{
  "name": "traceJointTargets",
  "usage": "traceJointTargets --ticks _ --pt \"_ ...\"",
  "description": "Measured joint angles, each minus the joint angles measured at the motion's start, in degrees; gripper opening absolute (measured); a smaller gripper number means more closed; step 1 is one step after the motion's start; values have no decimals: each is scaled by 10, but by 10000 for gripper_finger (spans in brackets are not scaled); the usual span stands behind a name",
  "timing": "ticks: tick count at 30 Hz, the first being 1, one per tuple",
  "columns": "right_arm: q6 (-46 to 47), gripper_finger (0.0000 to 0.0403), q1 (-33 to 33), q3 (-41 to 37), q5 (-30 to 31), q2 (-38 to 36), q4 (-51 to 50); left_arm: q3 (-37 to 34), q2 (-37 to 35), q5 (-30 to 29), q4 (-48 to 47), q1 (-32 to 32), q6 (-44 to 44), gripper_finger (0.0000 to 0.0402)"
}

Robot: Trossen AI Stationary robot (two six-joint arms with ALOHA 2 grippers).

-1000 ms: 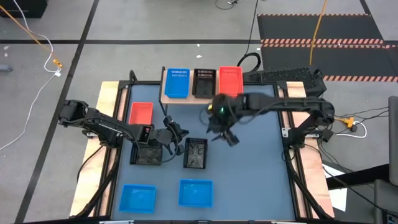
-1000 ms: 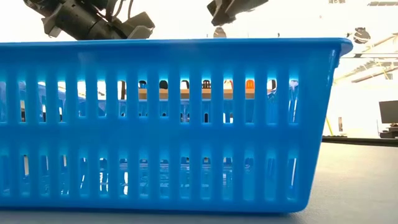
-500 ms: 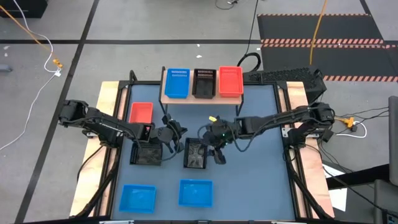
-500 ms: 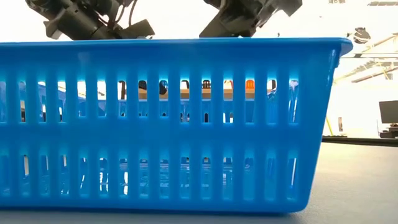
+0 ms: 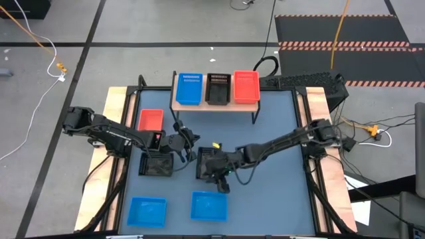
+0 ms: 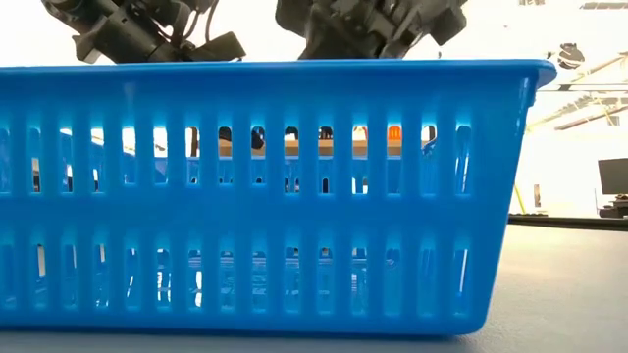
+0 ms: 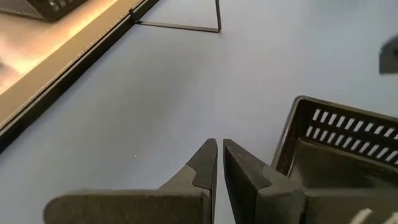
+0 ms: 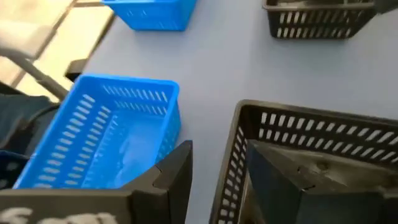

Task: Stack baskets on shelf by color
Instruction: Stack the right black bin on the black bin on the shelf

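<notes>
On the shelf [image 5: 178,106] at the table's far edge stand a blue basket [image 5: 189,87], a black basket [image 5: 217,87] and a red basket [image 5: 246,86]. On the table rest a red basket [image 5: 150,120], two black baskets [image 5: 157,163] [image 5: 207,159] and two blue baskets [image 5: 147,211] [image 5: 209,206]. My right gripper [image 8: 216,150] is open, with one finger outside and one inside the near end wall of the middle black basket [image 8: 323,134]. My left gripper [image 7: 219,163] is shut on nothing, beside that basket's far left corner [image 7: 298,106]. My right gripper comes slanting down from the table's right, astride the black basket's near end wall [image 8: 227,168]. A gap shows between the outer finger [image 8: 177,171] and the wall. I cannot tell whether the inner finger [image 8: 280,180] touches it. The basket rests flat on the table.
The low view is filled by the near blue basket [image 6: 265,196], with both arms above its rim. Wooden side planks [image 5: 114,106] border the blue-grey tabletop. The shelf's thin black leg [image 7: 218,15] stands beyond my left gripper. Free room lies at the table's right half [image 5: 272,192].
My right gripper has come away from the shelf, down and toward the table's near left, rolling as it went, and now stands at the middle black basket's near end. No basket has moved.
</notes>
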Motion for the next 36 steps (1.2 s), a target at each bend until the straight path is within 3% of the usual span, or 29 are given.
traceJointTargets --ticks 5,20,29,36 --pt "13 144 19 16 41 33 6 0 0 0 1 2 22 31" --pt "89 144 22 16 61 50 0 0 0 0 -88 -1 22 31" --pt "16 144 33 15 79 12 29 0 0 0 -105 -12 24 31" --pt "-21 144 48 15 166 6 43 0 0 1 -133 -12 19 31"
